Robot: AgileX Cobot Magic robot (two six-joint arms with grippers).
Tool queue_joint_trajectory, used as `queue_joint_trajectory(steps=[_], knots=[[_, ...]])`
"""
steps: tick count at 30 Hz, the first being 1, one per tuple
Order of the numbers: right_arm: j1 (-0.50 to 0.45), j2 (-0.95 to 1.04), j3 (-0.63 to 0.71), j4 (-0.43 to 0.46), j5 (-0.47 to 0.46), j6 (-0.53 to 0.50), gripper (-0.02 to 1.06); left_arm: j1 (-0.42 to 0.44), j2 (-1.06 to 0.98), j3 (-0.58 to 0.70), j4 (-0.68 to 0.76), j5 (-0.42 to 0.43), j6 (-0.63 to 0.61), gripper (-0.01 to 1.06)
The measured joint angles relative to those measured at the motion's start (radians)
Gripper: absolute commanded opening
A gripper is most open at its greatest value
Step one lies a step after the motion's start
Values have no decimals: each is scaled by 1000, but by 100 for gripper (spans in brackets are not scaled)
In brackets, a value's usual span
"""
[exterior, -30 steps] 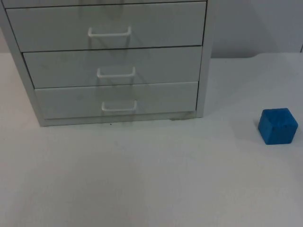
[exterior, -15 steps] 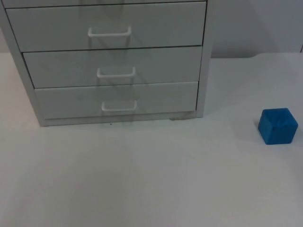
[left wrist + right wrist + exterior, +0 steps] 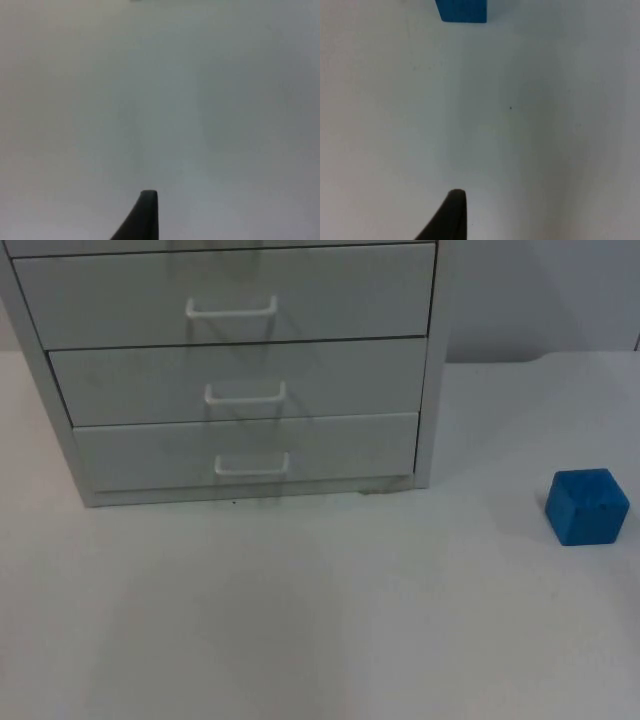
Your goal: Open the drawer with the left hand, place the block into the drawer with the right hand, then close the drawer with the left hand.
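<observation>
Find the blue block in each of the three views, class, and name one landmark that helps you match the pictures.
Top view: the blue block sits on the white table, right of the drawer cabinet and apart from it.
Left wrist view: bare table, no block.
Right wrist view: the block lies ahead of the black fingertip.
Shared landmark: the white table top.

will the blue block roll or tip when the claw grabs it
Probably not: the blue block is a squat cube resting flat on the white table, so it should slide rather than roll. Its flat sides likely suit a pinch, and it looks rigid.
</observation>
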Motion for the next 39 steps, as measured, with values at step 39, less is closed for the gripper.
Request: queue_joint_trajectory(steps=[39], knots=[[0,0,0,0,-15,0,105,-769,742,-240,656,-467,5,55]])
